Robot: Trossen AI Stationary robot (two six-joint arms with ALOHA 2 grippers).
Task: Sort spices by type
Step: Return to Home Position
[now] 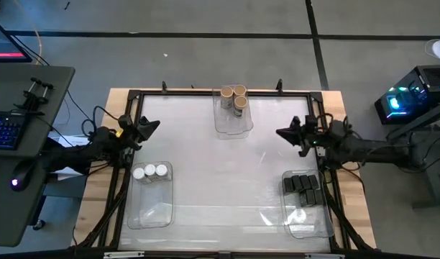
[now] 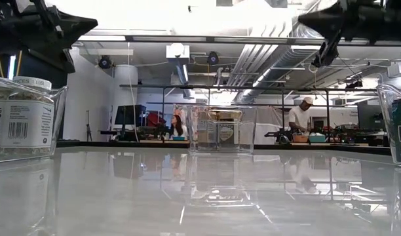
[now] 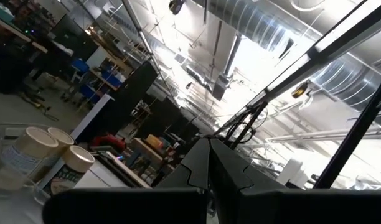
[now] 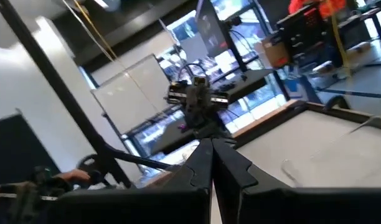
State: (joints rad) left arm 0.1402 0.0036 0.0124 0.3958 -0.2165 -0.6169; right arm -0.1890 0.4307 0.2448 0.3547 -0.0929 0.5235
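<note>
from above, the left gripper hangs over the left side of the table and the right gripper over its right side, while three tan-lidded jars stand in the far middle bin, three white-lidded jars in the near left bin and the black boxes in the near right bin. at table height both grippers sit high at the top corners, the white-lidded jars close at the left, the tan-lidded jars far in the middle, and two people in the room behind. the left wrist view shows its fingers clenched tip to tip on nothing, and the right wrist view shows its fingers clenched the same way.
</note>
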